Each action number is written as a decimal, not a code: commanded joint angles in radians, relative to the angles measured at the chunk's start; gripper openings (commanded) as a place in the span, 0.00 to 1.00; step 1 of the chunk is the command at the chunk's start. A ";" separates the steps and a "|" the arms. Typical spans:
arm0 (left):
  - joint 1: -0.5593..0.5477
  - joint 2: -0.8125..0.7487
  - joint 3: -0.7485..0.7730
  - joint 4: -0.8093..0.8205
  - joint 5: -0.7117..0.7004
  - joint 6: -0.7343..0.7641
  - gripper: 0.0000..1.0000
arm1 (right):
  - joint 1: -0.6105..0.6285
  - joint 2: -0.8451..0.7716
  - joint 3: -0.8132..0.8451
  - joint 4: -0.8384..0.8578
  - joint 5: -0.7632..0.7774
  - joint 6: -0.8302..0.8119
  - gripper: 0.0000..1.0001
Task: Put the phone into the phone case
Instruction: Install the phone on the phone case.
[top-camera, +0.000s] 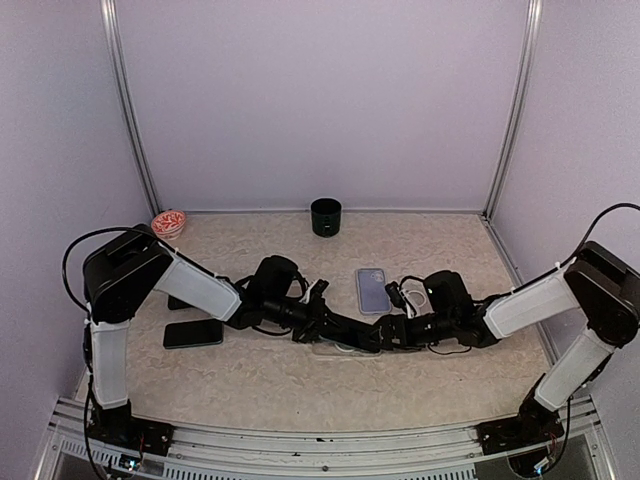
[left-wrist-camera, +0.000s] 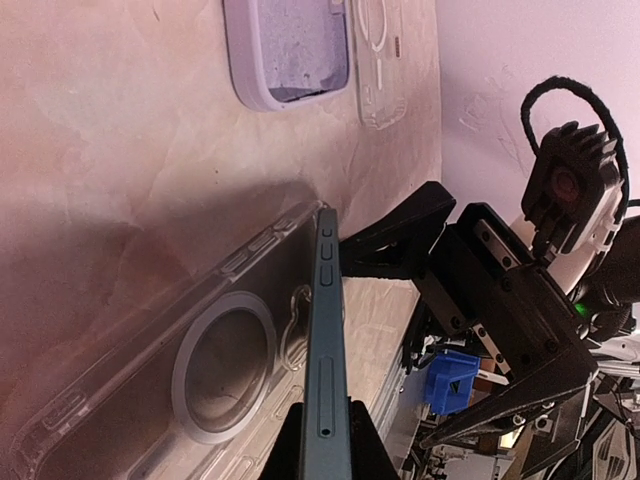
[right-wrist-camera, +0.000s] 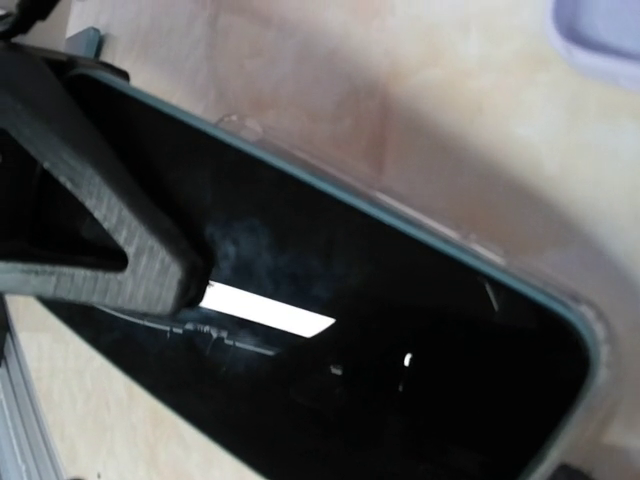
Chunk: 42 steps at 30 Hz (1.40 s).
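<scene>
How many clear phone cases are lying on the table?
2. The near clear case lies beneath the phone at mid-table. The far clear case lies farther back, beside the lavender case. Others could be hidden from view.

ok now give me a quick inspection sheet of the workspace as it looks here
surface: beige marbled tabletop, no spills seen
job's things: phone on edge over the clear case, not seated
clutter: black phone, lilac case, second clear case, cup, bowl
grippers: left fingers shut on the phone; right fingers open, one tip at the phone's side
cables: black loops off both arms
surroundings: plain walls, metal posts
</scene>
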 joint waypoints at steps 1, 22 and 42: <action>0.015 0.006 -0.024 0.016 -0.037 0.029 0.00 | 0.037 0.073 0.043 -0.014 -0.062 -0.016 0.99; 0.044 -0.013 -0.065 0.009 -0.040 0.054 0.00 | 0.045 0.169 0.151 0.018 -0.094 -0.016 0.98; 0.030 -0.015 -0.092 -0.085 0.021 -0.070 0.00 | 0.059 0.159 0.147 0.013 -0.074 -0.014 0.98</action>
